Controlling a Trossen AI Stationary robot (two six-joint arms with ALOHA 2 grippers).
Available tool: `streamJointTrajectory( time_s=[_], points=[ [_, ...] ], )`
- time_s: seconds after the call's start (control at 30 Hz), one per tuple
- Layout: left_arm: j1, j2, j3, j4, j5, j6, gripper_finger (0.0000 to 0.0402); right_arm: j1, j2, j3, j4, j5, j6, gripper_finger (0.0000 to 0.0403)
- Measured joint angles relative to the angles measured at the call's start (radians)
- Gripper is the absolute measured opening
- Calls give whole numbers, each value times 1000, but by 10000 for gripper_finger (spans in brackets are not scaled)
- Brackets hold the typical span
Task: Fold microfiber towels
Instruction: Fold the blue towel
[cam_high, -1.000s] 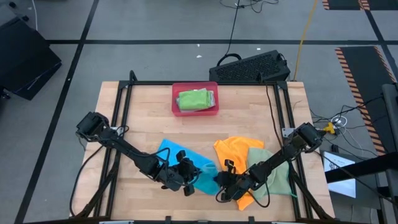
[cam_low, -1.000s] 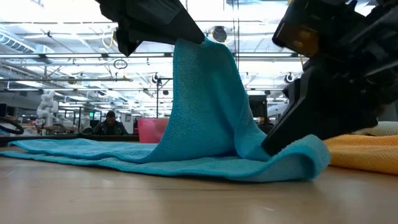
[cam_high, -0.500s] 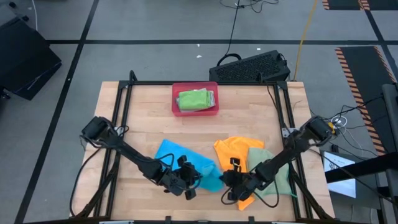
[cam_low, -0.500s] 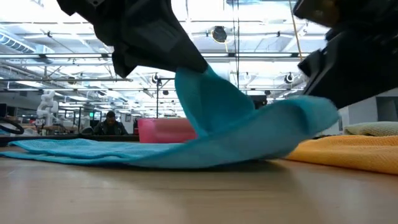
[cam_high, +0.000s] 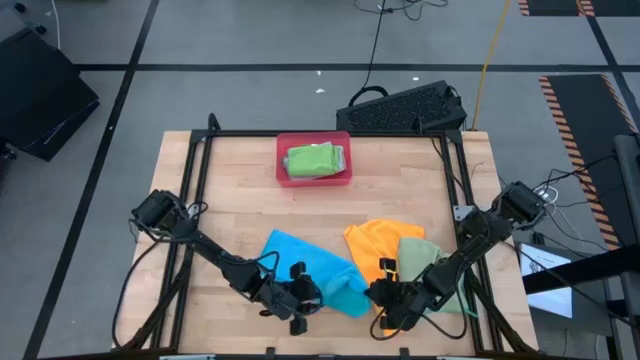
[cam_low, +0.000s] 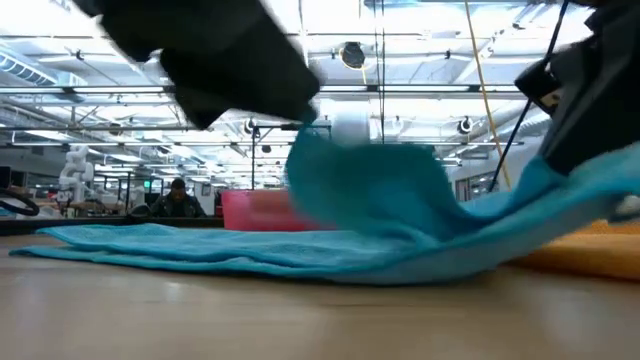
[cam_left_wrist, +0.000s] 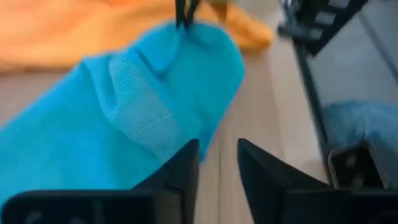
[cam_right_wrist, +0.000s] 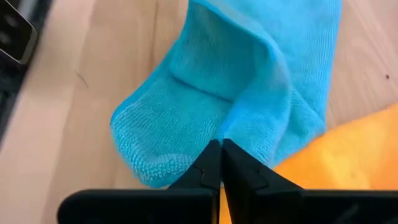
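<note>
A bright blue towel (cam_high: 310, 268) lies spread on the wooden table, near the front edge. My right gripper (cam_right_wrist: 221, 146) is shut on its right end. My left gripper (cam_left_wrist: 216, 146) stands open low over the towel's near edge, slanting down. Bare wood shows between its fingers, and the blue cloth (cam_left_wrist: 124, 124) lies beside one finger. An orange towel (cam_high: 375, 243) and a pale green towel (cam_high: 432, 262) lie to the right. The orange one lies partly under the blue towel's lifted end. My left gripper has nothing between its fingers; whether one finger (cam_left_wrist: 183, 168) touches the blue cloth beside it, I cannot tell. My right gripper pinches a bunched fold at the blue towel's right end (cam_right_wrist: 231, 127) between its two fingers, slanting down. That end is lifted off the table (cam_low: 590, 185); the rest lies flat.
A pink-red tray (cam_high: 282, 160) at the far middle holds a folded green towel (cam_high: 313, 158). Black frame rails (cam_high: 195, 190) run along the table's left and right sides. A black wedge-shaped box lies beyond the far edge. Bare wood shows between the tray and the towels.
My right gripper has risen and gone toward the table's right edge, drawing the blue towel's right end up over the orange towel. My left gripper has sunk toward the near edge. The tall peak of blue cloth under it has come down low.
</note>
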Motion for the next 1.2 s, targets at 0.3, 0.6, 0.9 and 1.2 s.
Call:
streamJointTrajectory(
  time_s=[0.3,0.6,0.9,1.2],
  points=[
    [-15,15,-3,-303,-161,-7,191,6,0,-44,1,-5,46,0],
    [95,15,-160,-279,-163,-6,139,6,0,-61,32,20,37,3],
    [61,4,-285,-244,-139,-216,96,-82,62,-61,323,72,-89,3],
    [-76,-133,-296,-545,-70,-491,94,-127,77,-61,347,-36,-166,4]
  ],
)
